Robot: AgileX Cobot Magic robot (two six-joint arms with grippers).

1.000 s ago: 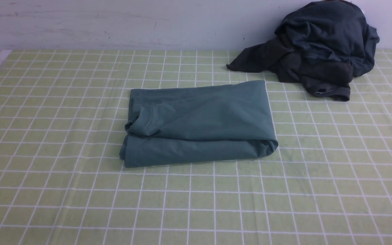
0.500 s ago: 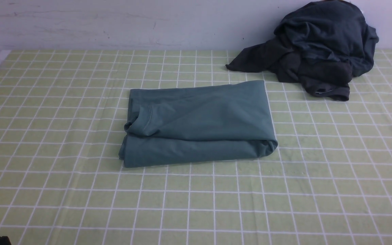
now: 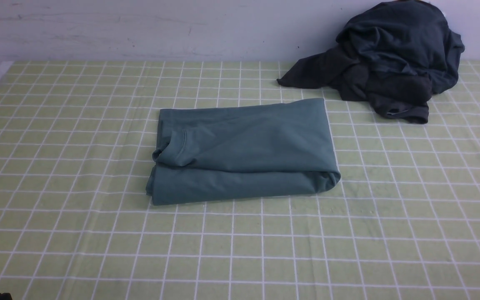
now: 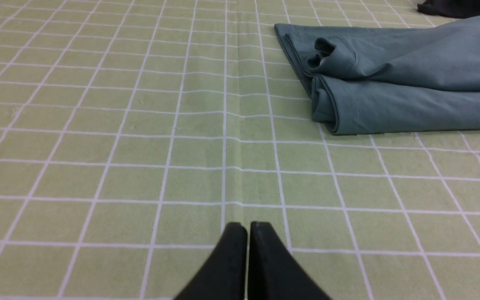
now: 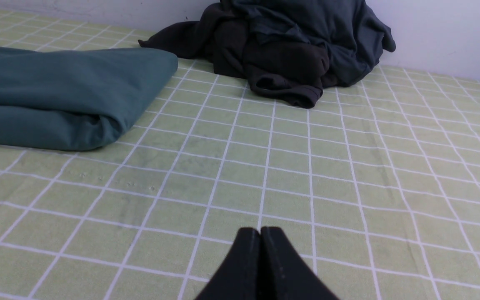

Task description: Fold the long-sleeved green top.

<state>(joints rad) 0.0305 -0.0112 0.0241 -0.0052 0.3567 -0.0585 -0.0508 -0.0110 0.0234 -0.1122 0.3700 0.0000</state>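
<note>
Barely anything has moved over the last second, honestly: the top (image 3: 242, 150) sits in the same spot, and the only change is a dark sliver at the bottom left corner of the front view that showed up half a second ago and has now slipped lower, almost out of frame. Can't tell what it is.

So the top is folded into a neat rectangle in the middle of the cloth (image 3: 56, 166), that green checked one covering the table. Its collar sits at the left end of the bundle, and the right end is a rounded fold. The near long edge is a thick rolled layer.

Left gripper (image 4: 247, 227) is closed tight, fingers pressed together, gripping nothing. It hovers low over bare cloth, and the top (image 4: 394, 83) lies well apart from it, ahead and off to the right, collar end nearest.

Right gripper (image 5: 260, 231) is the same deal: clamped shut, empty, low over the cloth. The top (image 5: 65, 96) is ahead of it and to the left, well apart, rounded end closest.

Beyond the top's right end, a dark pile (image 3: 390, 62) of crumpled clothes is heaped against the wall (image 3: 140, 29), not touching the top.
</note>
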